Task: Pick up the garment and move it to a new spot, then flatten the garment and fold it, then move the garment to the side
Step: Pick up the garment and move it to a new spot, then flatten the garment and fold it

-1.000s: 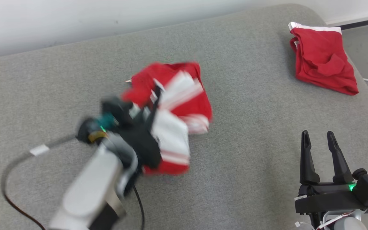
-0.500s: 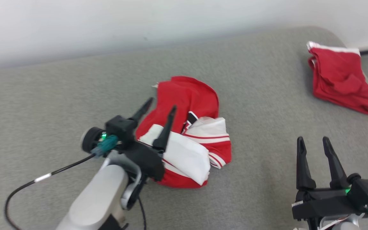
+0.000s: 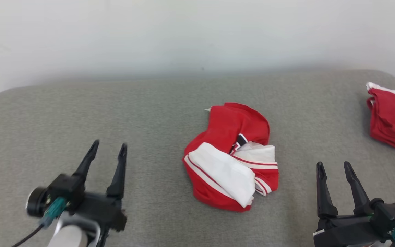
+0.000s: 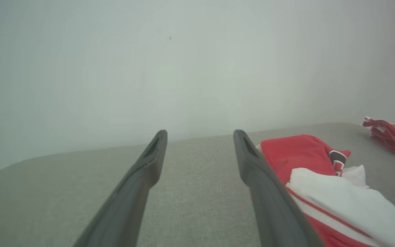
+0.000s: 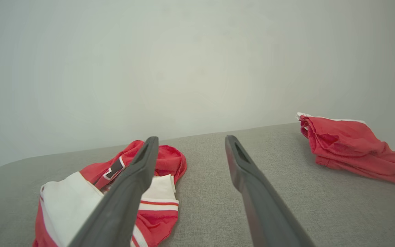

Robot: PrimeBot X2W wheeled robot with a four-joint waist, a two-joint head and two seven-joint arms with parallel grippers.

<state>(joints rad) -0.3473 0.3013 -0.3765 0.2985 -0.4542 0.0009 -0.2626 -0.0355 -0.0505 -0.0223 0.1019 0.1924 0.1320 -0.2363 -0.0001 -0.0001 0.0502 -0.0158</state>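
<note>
At the middle of the grey padded surface (image 3: 149, 113), the crumpled garment (image 3: 230, 161) lies between the left gripper (image 3: 110, 143) and the right gripper (image 3: 333, 163). Its long axis runs from robot to wall, with the red bulk far and the white, red-striped panel near. Both sets of jaws stand apart, empty. A second red garment (image 3: 393, 120) lies far right.

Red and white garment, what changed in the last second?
The left gripper let go of the red and white garment, opened and drew back leftward; the garment lies crumpled on the grey surface. The right gripper stayed open; the plain red garment stayed put.
</note>
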